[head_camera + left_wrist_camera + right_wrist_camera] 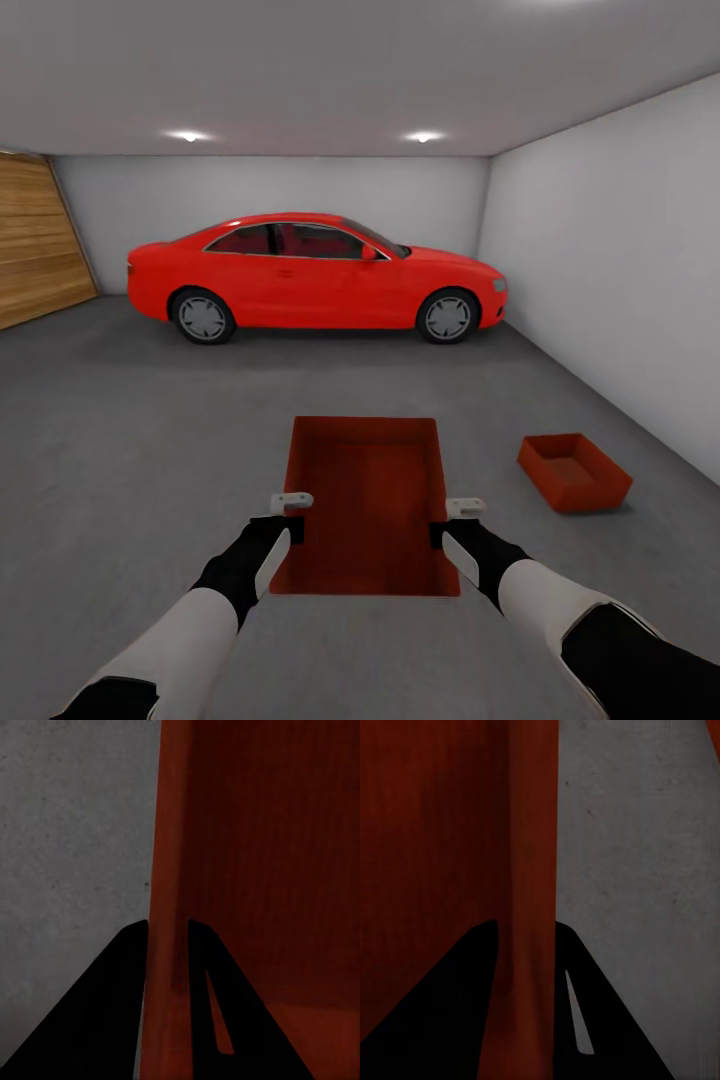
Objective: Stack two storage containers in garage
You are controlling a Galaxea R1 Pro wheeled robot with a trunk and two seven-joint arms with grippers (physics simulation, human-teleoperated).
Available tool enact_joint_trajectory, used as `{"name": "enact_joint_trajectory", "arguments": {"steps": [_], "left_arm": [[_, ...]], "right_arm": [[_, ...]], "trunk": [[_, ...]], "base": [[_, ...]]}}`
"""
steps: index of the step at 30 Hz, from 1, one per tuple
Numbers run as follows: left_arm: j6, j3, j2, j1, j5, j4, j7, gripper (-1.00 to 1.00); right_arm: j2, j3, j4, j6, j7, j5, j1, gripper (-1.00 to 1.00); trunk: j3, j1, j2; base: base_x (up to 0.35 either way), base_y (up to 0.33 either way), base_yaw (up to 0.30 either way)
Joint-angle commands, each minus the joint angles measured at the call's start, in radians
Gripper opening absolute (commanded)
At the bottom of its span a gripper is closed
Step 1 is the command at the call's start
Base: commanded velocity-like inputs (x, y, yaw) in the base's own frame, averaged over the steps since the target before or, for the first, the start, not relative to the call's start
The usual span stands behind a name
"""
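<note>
Both pincers clamped on 1 storage container (365, 505), left gripper (291, 503) on its left wall, right gripper (464, 508) on its right, carried above the garage floor (120, 440). Second container (574, 472) resting on the concrete ahead, to the right. Likely to land skewed or slip free if lowered off-centre, being gripped by thin walls only.

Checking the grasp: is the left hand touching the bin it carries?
Touching. In the left wrist view, the left hand's fingers sit flush on both sides of the bin's wall, no gap.
</note>
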Motion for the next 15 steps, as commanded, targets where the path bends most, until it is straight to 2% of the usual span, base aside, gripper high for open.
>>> {"name": "enact_joint_trajectory", "arguments": {"steps": [1, 15], "left_arm": [[0.012, 0.005, 0.002, 0.000, -0.020, -0.002, 0.012, -1.00], [0.012, 0.005, 0.002, 0.000, -0.020, -0.001, 0.012, -1.00]], "right_arm": [[-0.011, -0.033, -0.003, 0.007, -0.033, 0.027, -0.002, -1.00], [-0.011, -0.033, -0.003, 0.007, -0.033, 0.027, -0.002, -1.00]], "trunk": [[-0.002, 0.001, -0.002], [-0.002, 0.001, -0.002]], "base": [[0.322, 0.000, 0.000], [0.322, 0.000, 0.000]]}}
